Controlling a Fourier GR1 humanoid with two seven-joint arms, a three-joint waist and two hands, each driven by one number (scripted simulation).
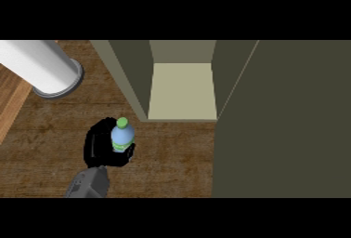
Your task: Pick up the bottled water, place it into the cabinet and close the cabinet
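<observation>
The bottled water [123,135] is a pale blue bottle with a green cap and a green label, standing upright over the brown counter. My left hand [99,146] is shut on it, with the black fingers curled round its lower part from the left. The grey forearm comes in from the lower edge. The bottle is just left of and in front of the open cabinet [130,74], whose pale shelf floor [182,90] shows inside. The cabinet door [284,121] stands open as a large dark olive panel on the right. My right hand does not show.
A big white cylinder [37,65] with a grey rim lies at the upper left. A lighter wooden strip [9,107] runs along the left edge. The brown counter top [171,158] spreads between the hand and the door.
</observation>
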